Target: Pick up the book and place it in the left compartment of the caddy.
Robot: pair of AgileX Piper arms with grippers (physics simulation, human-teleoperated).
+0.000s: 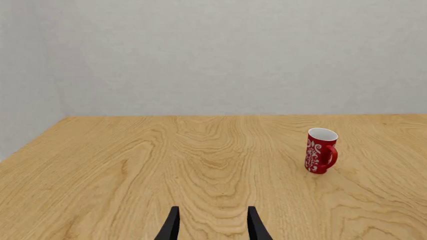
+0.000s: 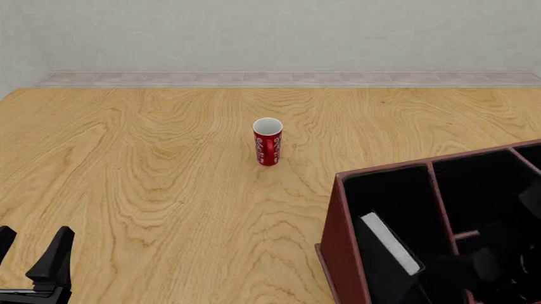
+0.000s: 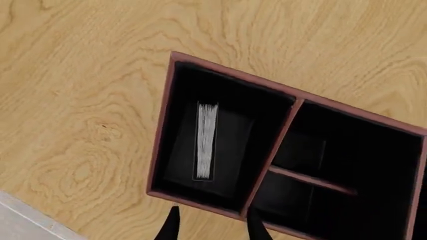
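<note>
The book (image 3: 206,140) stands inside the left compartment (image 3: 227,120) of the caddy (image 2: 336,234). Both grippers, left (image 1: 213,225) and right (image 3: 210,225), have fingers apart, holding nothing. A red cup (image 2: 267,142) stands farther away.

Red, white-patterned cup (image 2: 267,142); reddish-brown caddy (image 2: 340,234)

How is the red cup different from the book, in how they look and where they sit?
The red cup is red with white patterns; the book has black covers and a white page edge. The cup stands upright on the bare wooden table, well apart from the caddy; the book leans inside the caddy's left compartment. The cup is round and open-topped; the book is thin and flat. No pincer holds either.
</note>
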